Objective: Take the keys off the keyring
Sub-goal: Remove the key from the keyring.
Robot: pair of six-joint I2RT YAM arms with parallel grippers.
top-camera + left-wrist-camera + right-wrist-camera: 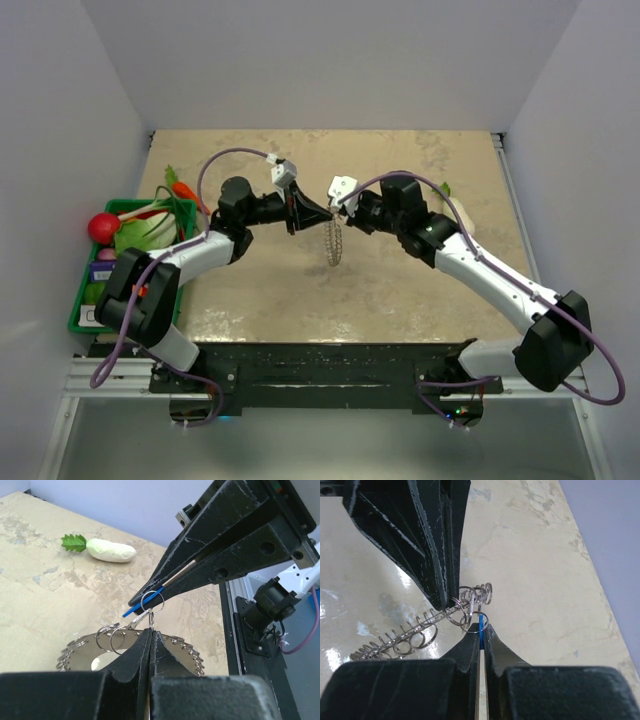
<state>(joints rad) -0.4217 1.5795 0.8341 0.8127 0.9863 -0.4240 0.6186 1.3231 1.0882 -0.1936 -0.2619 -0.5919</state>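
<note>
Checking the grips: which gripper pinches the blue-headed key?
The right gripper: the blue key sits between its fingertips, while the left gripper clamps the grey keyring.

beige mottled desk point(400, 290), a bit glossy in spots. in the top view a green crate point(76, 318) sits at 9 o'clock, stuffed with toy veg: a red round thing point(103, 227) at the crate's 12 o'clock, a leafy white-and-green one point(150, 230) beside it, and an orange carrot point(183, 190) poking out at 1 o'clock. in the left wrist view a white radish point(111, 550) lies on its side at 10 o'clock, with its green leaves point(74, 543) pointing to 9.
</note>
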